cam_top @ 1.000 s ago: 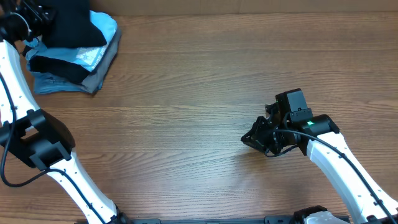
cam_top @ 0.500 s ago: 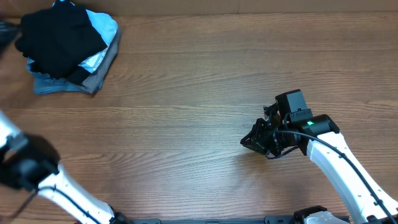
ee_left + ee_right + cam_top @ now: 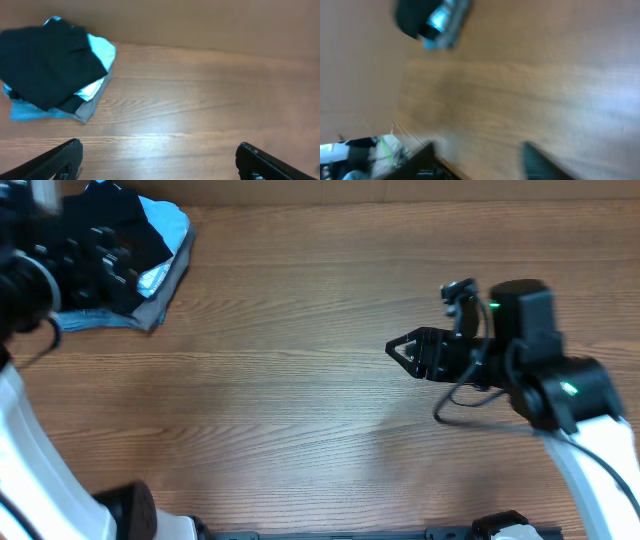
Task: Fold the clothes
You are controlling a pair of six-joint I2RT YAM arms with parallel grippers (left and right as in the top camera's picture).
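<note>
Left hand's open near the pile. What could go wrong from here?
1. The black shirt lies bunched atop the light blue garment and grey garment; the open left hand may pinch those too.
2. They sit by the far edge of the table; a push could shove them against the panel behind.

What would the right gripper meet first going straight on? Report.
Only bare wooden table ahead of the right gripper; the black shirt on the far pile seems off its line.

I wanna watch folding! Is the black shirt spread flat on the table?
No, the black shirt sits bunched atop the light blue garment and grey garment.
</note>
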